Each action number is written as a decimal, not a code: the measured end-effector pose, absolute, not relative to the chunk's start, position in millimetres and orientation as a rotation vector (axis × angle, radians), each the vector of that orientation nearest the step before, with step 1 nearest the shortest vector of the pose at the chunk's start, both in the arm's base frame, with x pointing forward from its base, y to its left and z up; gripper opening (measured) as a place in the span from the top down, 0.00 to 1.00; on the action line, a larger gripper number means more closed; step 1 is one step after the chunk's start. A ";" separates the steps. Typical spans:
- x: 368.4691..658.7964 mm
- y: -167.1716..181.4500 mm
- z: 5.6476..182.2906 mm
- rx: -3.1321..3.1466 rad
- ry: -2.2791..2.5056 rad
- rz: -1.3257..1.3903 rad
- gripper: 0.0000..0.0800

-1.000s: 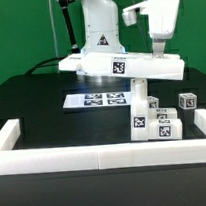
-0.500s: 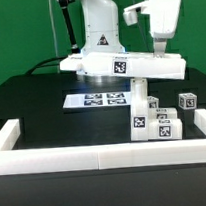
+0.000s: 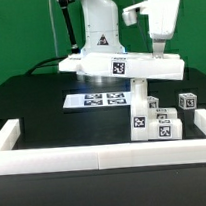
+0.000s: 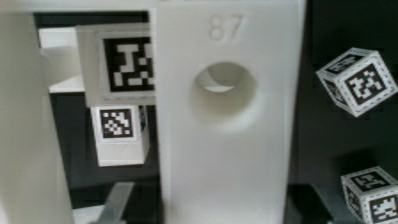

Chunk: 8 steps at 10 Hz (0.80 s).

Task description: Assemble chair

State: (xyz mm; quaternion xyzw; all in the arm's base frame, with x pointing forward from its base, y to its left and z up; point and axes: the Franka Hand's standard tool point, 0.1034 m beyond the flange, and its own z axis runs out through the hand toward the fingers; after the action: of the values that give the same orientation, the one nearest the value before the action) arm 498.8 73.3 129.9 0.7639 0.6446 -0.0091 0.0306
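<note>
My gripper (image 3: 159, 52) hangs at the exterior view's upper right, shut on a broad white slab (image 3: 123, 64) that carries a square tag. The slab is held nearly level above the table and reaches toward the exterior view's left. Under it a white post (image 3: 140, 92) stands upright out of a cluster of tagged white chair blocks (image 3: 156, 124). In the wrist view the gripped slab (image 4: 222, 110), with a round hole in it, fills the space between the fingers of my gripper (image 4: 217, 205). Tagged blocks (image 4: 356, 78) show beside it. Whether slab and post touch is hidden.
The marker board (image 3: 99, 98) lies flat on the black table behind the cluster. A white border rail (image 3: 85, 155) runs along the front, with side rails running back at both ends. A lone tagged cube (image 3: 188, 101) sits at the exterior view's right. The robot's base (image 3: 98, 36) stands behind.
</note>
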 end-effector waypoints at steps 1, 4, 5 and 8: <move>498.2 73.2 129.8 2.356 1.990 -0.041 0.64; 499.3 72.3 130.0 2.357 1.991 -0.049 0.64; 499.3 72.3 130.0 2.357 1.991 -0.049 0.64; 498.6 72.2 130.7 2.348 2.001 -0.049 0.64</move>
State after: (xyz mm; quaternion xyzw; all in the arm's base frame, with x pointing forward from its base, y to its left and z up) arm 498.6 72.2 130.7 0.7607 0.6483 -0.0158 0.0281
